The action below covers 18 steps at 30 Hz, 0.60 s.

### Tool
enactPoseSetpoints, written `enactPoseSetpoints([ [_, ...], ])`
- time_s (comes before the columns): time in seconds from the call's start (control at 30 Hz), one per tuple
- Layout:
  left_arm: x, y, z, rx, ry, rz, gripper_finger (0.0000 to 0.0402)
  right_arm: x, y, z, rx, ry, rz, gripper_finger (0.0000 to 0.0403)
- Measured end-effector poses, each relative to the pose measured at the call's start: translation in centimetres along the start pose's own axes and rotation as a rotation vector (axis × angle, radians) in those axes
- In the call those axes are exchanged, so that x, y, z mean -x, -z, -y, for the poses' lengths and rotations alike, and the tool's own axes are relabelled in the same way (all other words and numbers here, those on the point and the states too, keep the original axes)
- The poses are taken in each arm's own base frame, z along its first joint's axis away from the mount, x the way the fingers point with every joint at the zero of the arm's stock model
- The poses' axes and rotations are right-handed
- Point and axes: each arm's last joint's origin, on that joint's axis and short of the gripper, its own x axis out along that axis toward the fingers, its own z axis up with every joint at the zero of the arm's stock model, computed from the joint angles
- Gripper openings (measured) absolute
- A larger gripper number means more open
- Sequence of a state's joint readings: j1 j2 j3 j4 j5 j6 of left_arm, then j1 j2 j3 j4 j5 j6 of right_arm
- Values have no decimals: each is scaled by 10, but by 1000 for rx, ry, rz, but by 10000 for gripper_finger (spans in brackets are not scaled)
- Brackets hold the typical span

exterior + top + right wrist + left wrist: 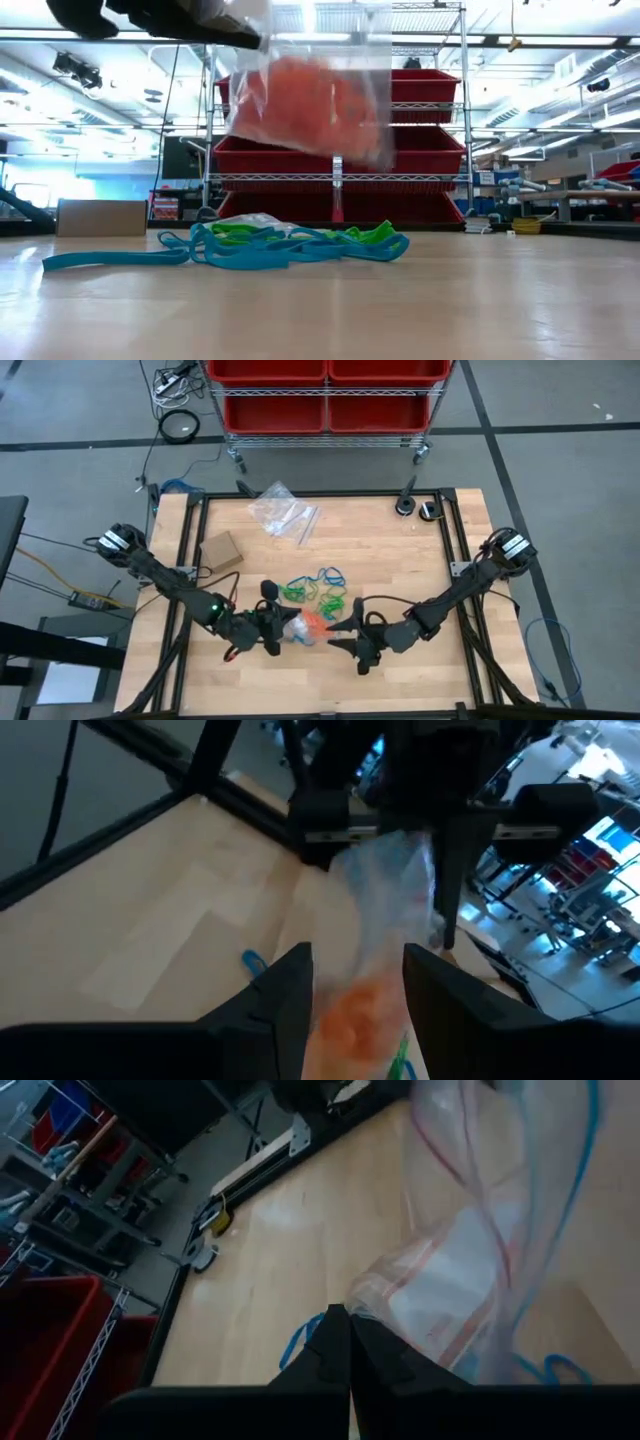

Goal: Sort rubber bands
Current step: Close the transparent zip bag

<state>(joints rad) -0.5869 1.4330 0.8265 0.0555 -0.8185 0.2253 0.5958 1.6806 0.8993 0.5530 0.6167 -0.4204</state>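
The left hand (272, 622) is clamped on the edge of a clear bag (305, 626) holding orange rubber bands (305, 105), lifted above the table (400, 560); the right hand (355, 985) waits with fingers apart at the bag's upper right side; blue and green rubber bands (320, 592) lie heaped on the table just beyond.

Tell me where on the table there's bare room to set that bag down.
Bare wood lies right of the blue and green rubber bands, toward the table's right rail, and on the left below the cardboard box. The middle front is crowded: both grippers meet at the bag of orange bands.
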Motion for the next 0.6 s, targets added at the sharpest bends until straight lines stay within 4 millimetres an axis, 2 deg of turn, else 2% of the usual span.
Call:
enactPoseSetpoints([
  [0.13, 1, 2, -2, 11, -2, -19, 0, 0, -1, -5, 12, -45, -82, 146],
  [0.3, 3, 1, -5, 39, -4, -19, 0, 0, 0, -6, -63, -80, -217, 146],
  [0.6, 4, 0, -6, 89, -6, -11, 0, 0, -2, -4, -141, -18, -225, 146],
])
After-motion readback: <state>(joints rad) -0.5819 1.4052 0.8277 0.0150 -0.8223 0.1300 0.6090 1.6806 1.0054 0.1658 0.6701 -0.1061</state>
